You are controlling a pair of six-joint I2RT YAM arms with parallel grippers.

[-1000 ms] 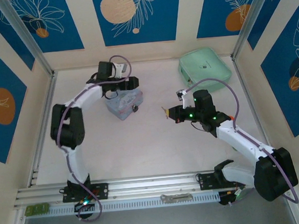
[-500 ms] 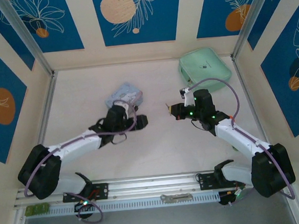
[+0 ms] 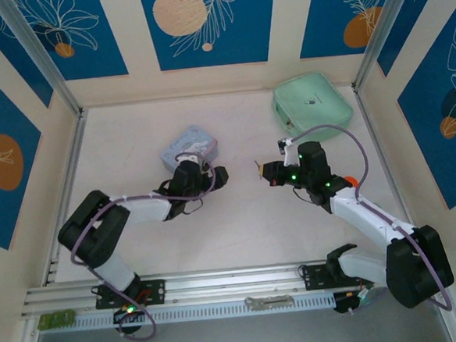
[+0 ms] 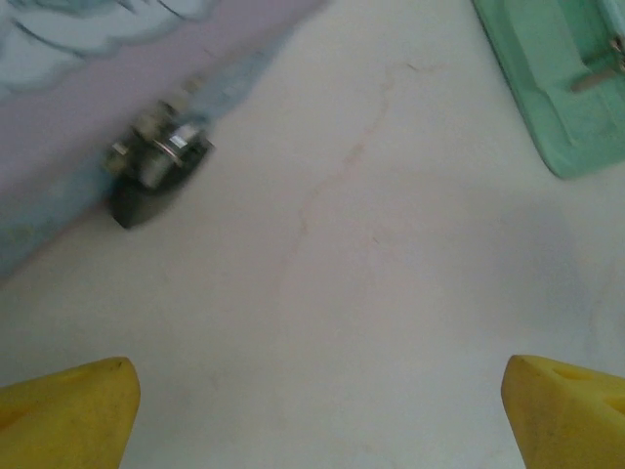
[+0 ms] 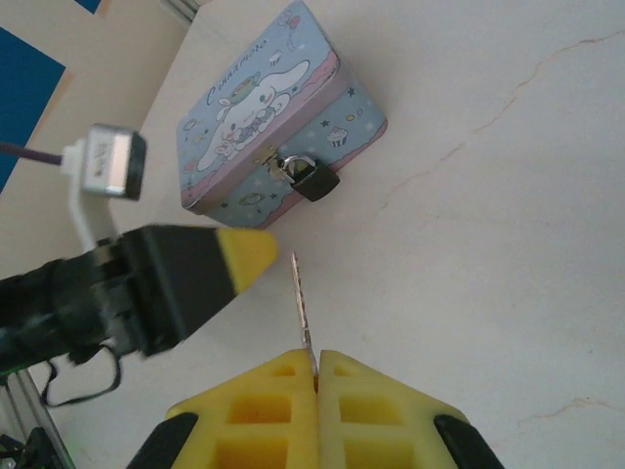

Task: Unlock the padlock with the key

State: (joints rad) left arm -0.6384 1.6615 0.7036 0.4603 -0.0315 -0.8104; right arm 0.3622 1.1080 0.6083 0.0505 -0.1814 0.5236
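Two containers sat on your tabletop (image 3: 240, 225): the cartoon tin box (image 5: 264, 127), lid shut with the padlock (image 5: 314, 180) hanging from its clasp, and the green case (image 3: 312, 106) at the far right. Since a second ago your left arm (image 3: 129, 213) had dropped from over the tin to its near side, left fingers (image 4: 68, 405) spread wide and empty. Your right fingers (image 5: 288, 381) pinched the key (image 5: 304, 303), its tip pointing toward the padlock but apart from it.

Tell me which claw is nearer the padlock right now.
Left. The left claw, open, sits close beside the padlock on the tin box's front. The right claw, shut on the key, is farther off, the key pointing toward it.
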